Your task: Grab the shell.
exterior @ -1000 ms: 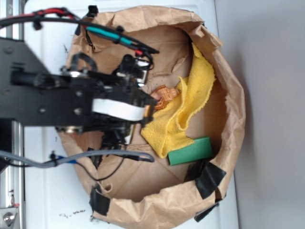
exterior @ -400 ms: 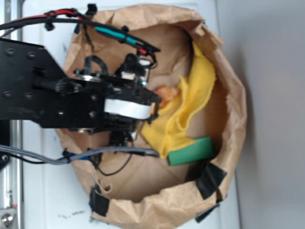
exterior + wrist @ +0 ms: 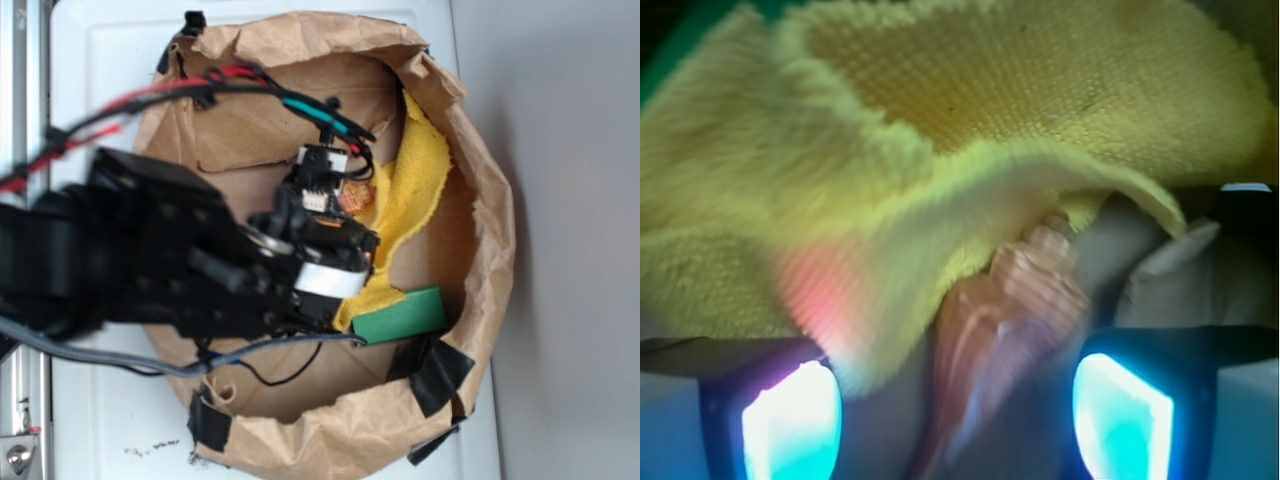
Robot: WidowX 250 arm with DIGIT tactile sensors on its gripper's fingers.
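The shell, orange-tan with pale streaks, lies between my gripper's two glowing pads, with a gap on each side. Its far end tucks under the fold of the yellow cloth. The gripper is open and blurred by motion. In the exterior view only a small orange patch of the shell shows beside the wrist, right against the cloth; the black arm hides the fingers there.
Everything sits inside a crumpled brown paper bag with a tall rim. A green block lies just below the cloth. Black tape holds the bag at the lower right. Cables arc over the bag's left.
The arm has swung right and lower in the exterior view, carrying the gripper over the shell. It now covers most of the shell and the cloth's left edge.
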